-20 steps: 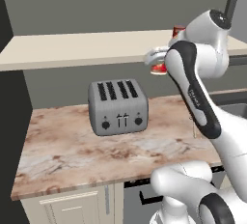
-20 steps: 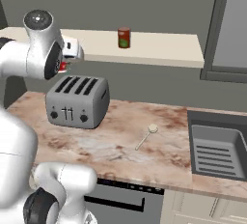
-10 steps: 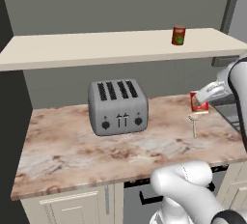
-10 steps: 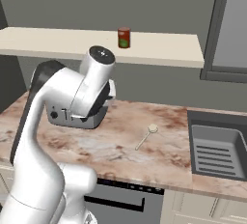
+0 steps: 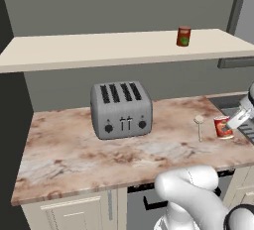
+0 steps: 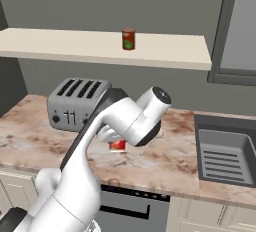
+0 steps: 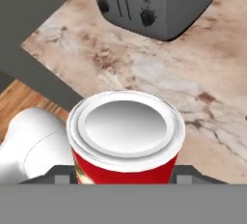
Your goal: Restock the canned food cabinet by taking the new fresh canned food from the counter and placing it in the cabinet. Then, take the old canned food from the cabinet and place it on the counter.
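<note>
Now the marbled, pink-brown stone bench (image 5: 74,149) lies directly under the gripper (image 7: 124,172), which pinches the old can (image 5: 222,127), a glossy red-orange cylinder with a flat silver lid, upright and well above the stone. Up on the smooth cream shelf (image 5: 99,48), the darker green-patched can (image 5: 183,36) stands upright.

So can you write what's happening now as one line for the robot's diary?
end effector: shut on old can | old can: high over counter | new can: on cabinet shelf

Glossy white rounded arm (image 6: 95,151) segments meeting at dark joints.
</note>
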